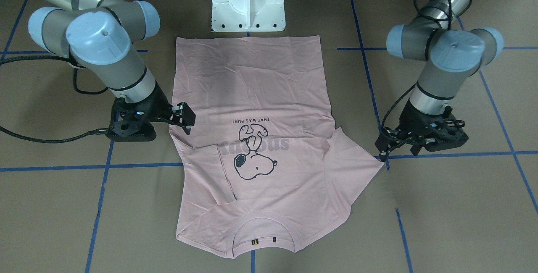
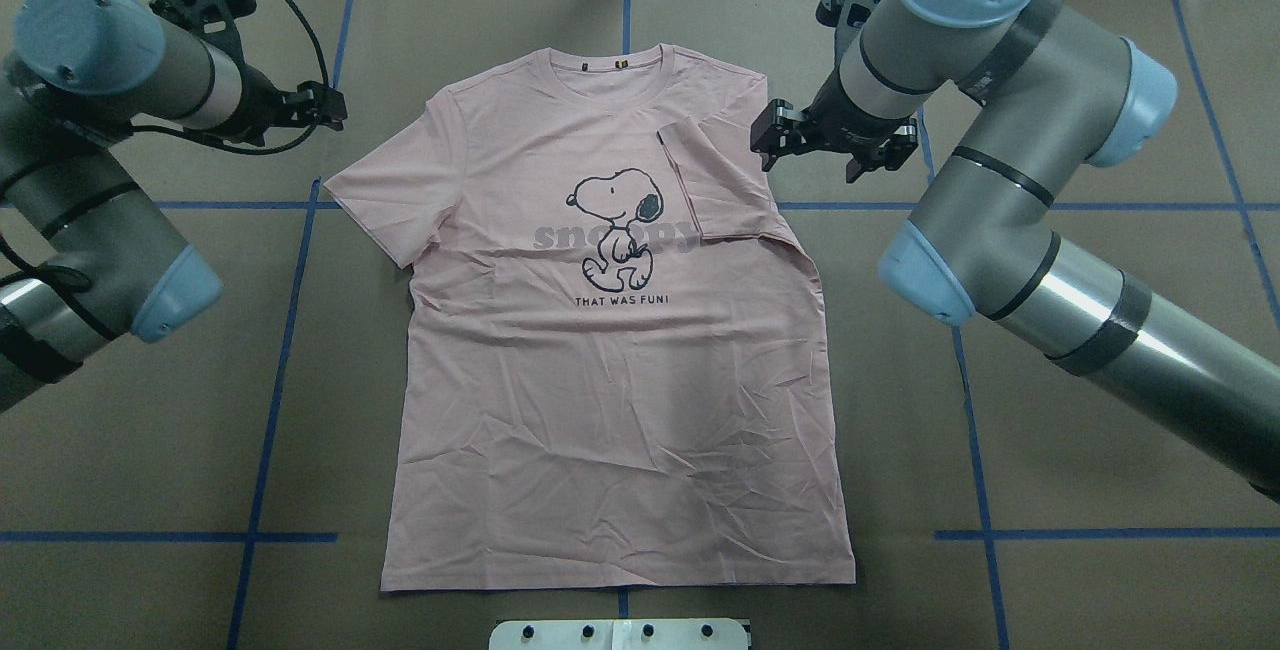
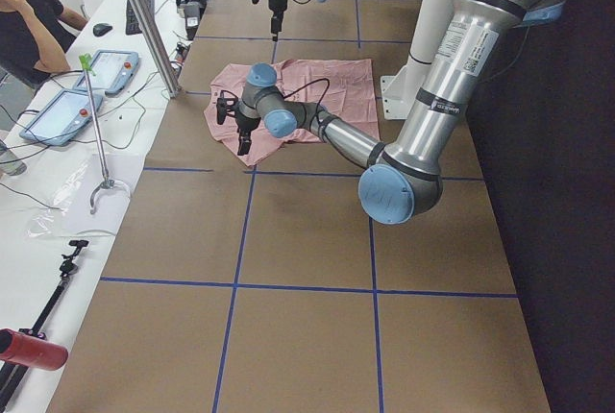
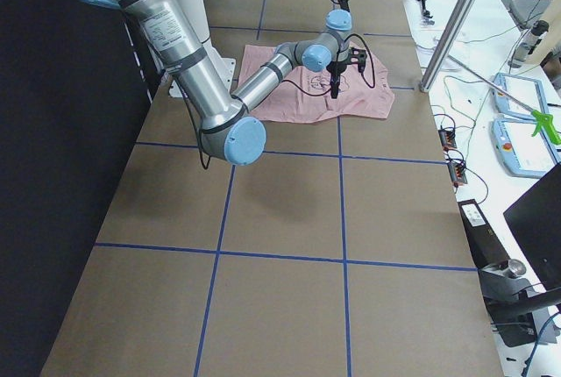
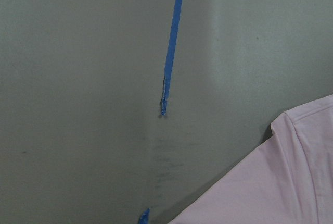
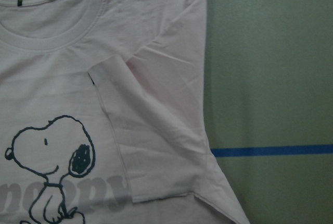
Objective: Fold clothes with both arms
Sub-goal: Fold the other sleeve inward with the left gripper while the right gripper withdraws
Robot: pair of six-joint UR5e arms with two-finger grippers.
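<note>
The pale pink Snoopy T-shirt point(image 2: 600, 410) lies flat, print up, collar away from the robot's base; it also shows in the front view point(image 1: 260, 84). The sleeve on my right side point(image 2: 715, 180) is folded in over the chest, as the right wrist view point(image 6: 151, 146) shows. The other sleeve point(image 2: 370, 190) lies spread out. My right gripper point(image 2: 812, 155) hovers open and empty just beside the folded sleeve. My left gripper point(image 1: 397, 153) is open and empty above bare table, just off the spread sleeve's tip point(image 5: 291, 182).
The table is brown paper crossed by blue tape lines point(image 2: 285, 330). The white pedestal base point(image 1: 248, 4) stands at the shirt's hem edge. A side bench with tablets point(image 3: 67, 110), a metal post point(image 3: 144, 19) and an operator point(image 3: 29, 19) lies beyond the far table edge.
</note>
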